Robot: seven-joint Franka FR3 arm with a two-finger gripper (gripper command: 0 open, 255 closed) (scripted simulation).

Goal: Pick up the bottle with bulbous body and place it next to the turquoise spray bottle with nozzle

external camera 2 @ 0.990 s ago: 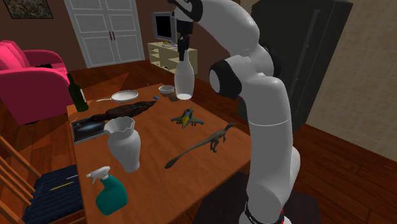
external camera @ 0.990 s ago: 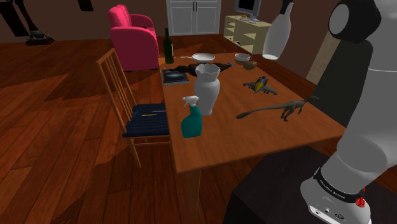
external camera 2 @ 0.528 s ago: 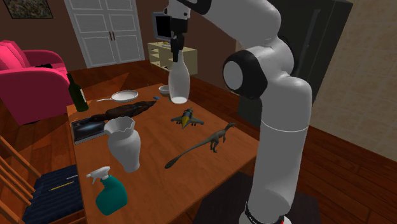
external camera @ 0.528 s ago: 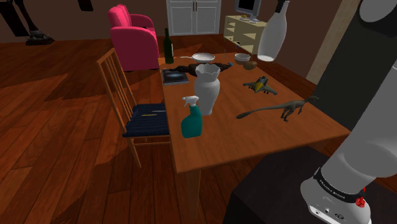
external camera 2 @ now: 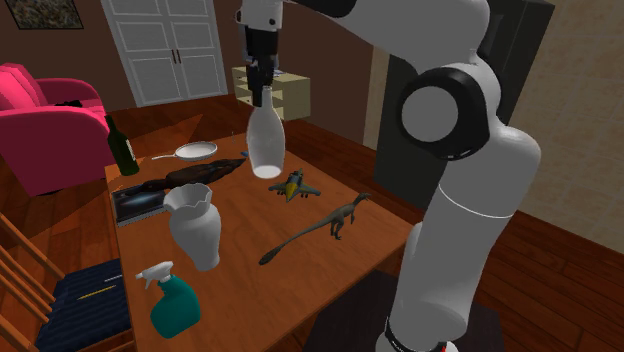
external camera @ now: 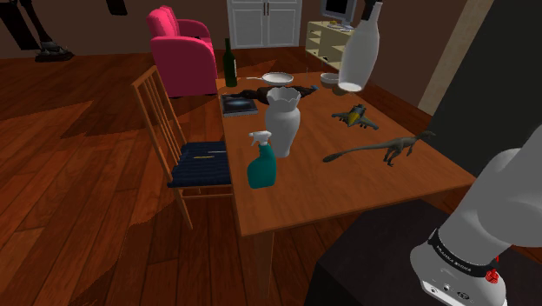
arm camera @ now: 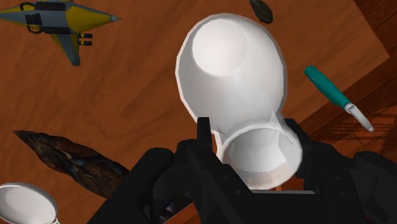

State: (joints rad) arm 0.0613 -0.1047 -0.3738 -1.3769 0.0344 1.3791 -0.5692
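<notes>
The jaws are clamping the neck of the white bottle (external camera 2: 265, 148), which is hanging upright in the air above the far part of the bench (external camera: 347, 187). In the wrist view its rounded body is showing below the fingers, over bare wood between a toy plane (arm camera: 60, 25) and the teal spray bottle. The spray bottle (external camera: 261, 162) is standing well apart, at the bench edge toward the shoulder view's left, just beside a white vase (external camera: 283, 120).

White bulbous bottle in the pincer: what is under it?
Bare brown wooden tabletop, with a yellow-and-grey toy jet and the teal spray bottle off to the sides. The patch straight below is hidden by the white bulbous bottle.
</notes>
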